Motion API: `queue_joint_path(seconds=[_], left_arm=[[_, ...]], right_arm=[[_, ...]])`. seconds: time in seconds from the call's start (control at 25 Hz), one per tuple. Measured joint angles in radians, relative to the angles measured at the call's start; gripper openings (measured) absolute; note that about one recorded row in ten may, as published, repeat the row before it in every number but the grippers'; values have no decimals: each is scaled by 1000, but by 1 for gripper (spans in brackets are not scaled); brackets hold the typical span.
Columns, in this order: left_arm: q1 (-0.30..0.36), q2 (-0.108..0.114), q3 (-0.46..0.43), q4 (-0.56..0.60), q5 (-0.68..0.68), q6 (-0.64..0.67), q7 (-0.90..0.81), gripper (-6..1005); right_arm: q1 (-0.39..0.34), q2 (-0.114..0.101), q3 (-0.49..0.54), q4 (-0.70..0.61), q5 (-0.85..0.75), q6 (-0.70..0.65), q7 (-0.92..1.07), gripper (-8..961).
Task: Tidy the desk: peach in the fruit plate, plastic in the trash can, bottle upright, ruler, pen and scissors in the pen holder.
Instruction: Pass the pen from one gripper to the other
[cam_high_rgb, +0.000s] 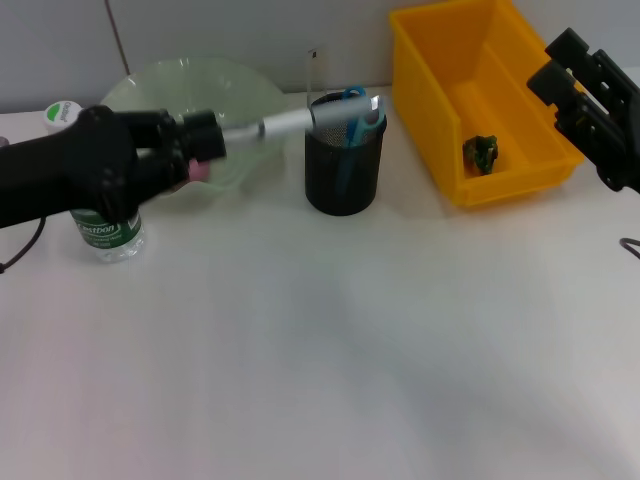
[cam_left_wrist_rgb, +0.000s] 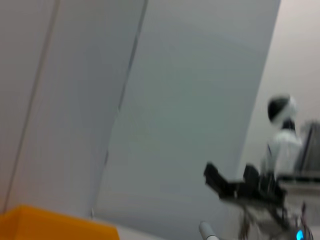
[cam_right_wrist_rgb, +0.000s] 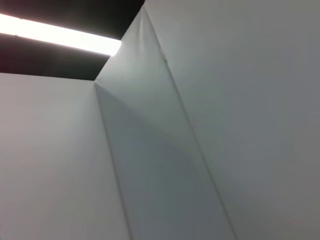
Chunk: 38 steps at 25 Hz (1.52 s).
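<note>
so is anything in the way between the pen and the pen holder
Nothing visible. The left tool holds the pen level, its tip still well above the pen holder, with the scissors standing inside.

The bottle (cam_high_rgb: 108, 232) has a green label with white lettering, partly hidden, apparently "estbon"

Head camera looks down on the desk (cam_high_rgb: 320, 380); both wrist cameras seemingly face walls.
</note>
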Motion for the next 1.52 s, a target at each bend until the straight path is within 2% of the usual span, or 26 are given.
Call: queue_joint_path(seconds=[0.04, 0.16, 0.32, 0.36, 0.48, 0.52, 0.56, 0.72, 0.88, 1.04, 1.08, 1.16, 1.4, 1.44, 1.52], left_arm=[[-4, 0, 18, 67, 45, 2, -46, 170], [-22, 1, 56, 166, 123, 3, -101, 171], [-45, 1, 62, 213, 188, 7, -124, 173], [-71, 1, 65, 237, 236, 15, -136, 174], [-71, 1, 65, 237, 236, 15, -136, 176], [-151, 1, 70, 305, 368, 80, -143, 176], [-157, 1, 72, 314, 378, 87, -143, 177], [-198, 1, 87, 358, 441, 121, -144, 179], [-224, 1, 95, 370, 471, 128, -144, 181], [-243, 1, 103, 372, 492, 131, -145, 183], [-272, 1, 110, 376, 534, 138, -145, 184], [-288, 1, 123, 382, 557, 144, -146, 185], [-301, 0, 145, 391, 575, 148, -150, 188], [-324, -3, 213, 424, 615, 151, -164, 189], [-330, -3, 244, 424, 624, 151, -167, 190]], right_arm=[[1, -9, 0, -3, -14, -8, 17, 670], [9, -32, 7, -15, -66, -20, 61, 670], [27, -71, 19, -54, -172, -16, 120, 670], [36, -82, 34, -65, -214, -14, 142, 670], [63, -107, 125, -115, -380, -12, 226, 669], [71, -113, 162, -137, -434, -12, 252, 669], [79, -116, 205, -171, -512, -11, 293, 669], [100, -114, 337, -315, -739, -10, 429, 669], [125, -105, 399, -415, -883, -14, 509, 669], [160, -103, 400, -459, -972, -23, 558, 669], [168, -101, 398, -468, -989, -25, 565, 668], [184, -96, 396, -484, -1020, -29, 576, 668], [237, -86, 394, -508, -1118, -41, 612, 668], [244, -83, 393, -512, -1134, -42, 615, 668], [259, -76, 391, -522, -1176, -42, 622, 668]])
